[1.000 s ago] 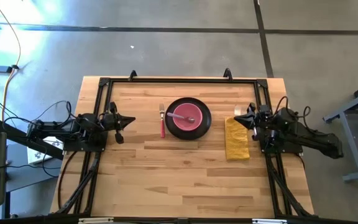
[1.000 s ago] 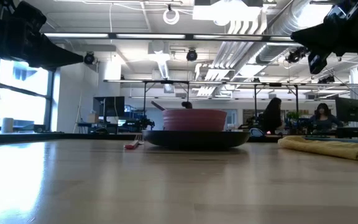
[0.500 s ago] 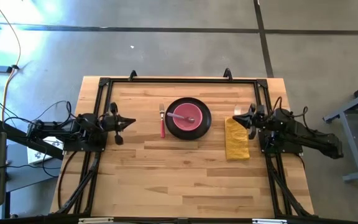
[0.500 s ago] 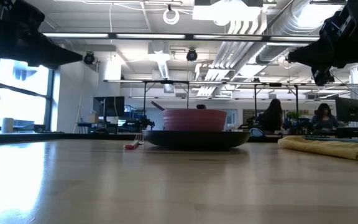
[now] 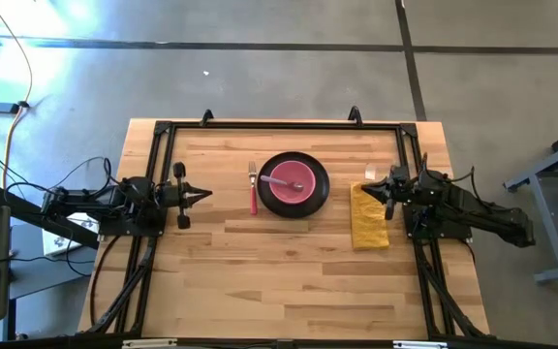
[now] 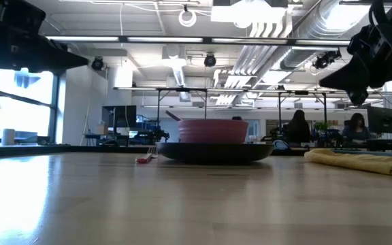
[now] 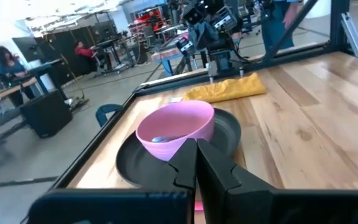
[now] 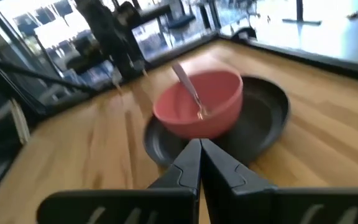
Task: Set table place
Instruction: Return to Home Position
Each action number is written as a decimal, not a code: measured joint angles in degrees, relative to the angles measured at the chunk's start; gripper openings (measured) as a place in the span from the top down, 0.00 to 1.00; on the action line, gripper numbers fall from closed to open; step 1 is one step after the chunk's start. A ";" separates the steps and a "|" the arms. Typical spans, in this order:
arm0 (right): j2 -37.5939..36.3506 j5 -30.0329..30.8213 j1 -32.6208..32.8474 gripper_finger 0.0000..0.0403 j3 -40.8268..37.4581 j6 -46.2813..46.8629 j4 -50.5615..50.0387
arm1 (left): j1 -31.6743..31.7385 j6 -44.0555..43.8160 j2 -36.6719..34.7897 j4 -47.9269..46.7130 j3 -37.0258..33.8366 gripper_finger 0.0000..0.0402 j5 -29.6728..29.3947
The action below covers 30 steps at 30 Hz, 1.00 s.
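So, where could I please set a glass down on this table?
Widest: the bare table from the plate to the long rail farther from it. Smaller: between the fork and the left gripper. Crowded: the narrow gap between plate and napkin, with the right gripper above the napkin's end.

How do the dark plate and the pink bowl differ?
The plate is dark, the bowl pink. The plate is wider and shallow, the bowl narrower and deeper. The plate rests on the table; the bowl sits on the plate and holds a spoon. Both are round.
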 joint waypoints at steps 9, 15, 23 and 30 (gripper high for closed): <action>0.53 0.04 0.00 1.00 0.13 -1.31 -4.89 | 0.00 3.70 0.00 -0.07 0.00 1.00 0.02; 0.52 0.02 0.00 1.00 0.13 -1.31 -4.95 | 0.00 3.70 -0.02 -0.07 0.00 1.00 0.02; 0.52 0.02 0.00 1.00 0.13 -1.32 -5.00 | 0.00 3.69 -0.02 -0.07 0.00 1.00 0.02; 0.52 0.00 0.00 1.00 0.13 -1.32 -5.00 | 0.00 3.67 -0.02 -0.07 0.00 1.00 0.02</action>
